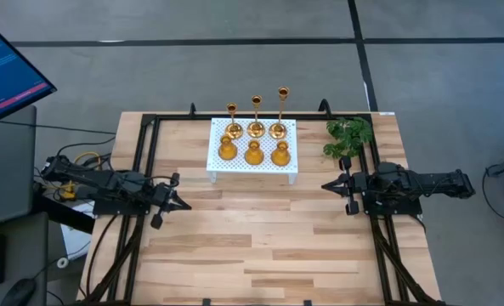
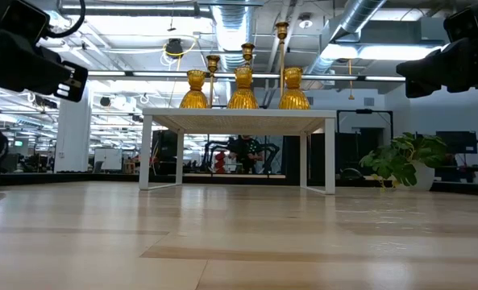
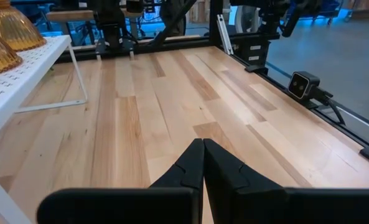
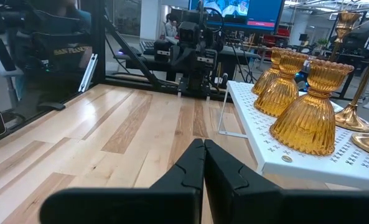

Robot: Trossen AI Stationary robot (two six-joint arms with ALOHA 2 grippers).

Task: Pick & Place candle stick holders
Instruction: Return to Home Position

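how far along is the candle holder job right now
Looks done: three tall holders and three squat holders stand in two rows on the white shelf. Nothing in hand: left gripper and right gripper are shut and empty at the sides of the table. Left: no holder stands off the shelf.

Squat ribbed amber glass holders (image 4: pixel 308 112) glossy; tall gold metal candlesticks (image 1: pixel 256 127) shiny; white perforated shelf (image 1: pixel 252 168) matt; pale wood bench (image 1: pixel 260 238) smooth.
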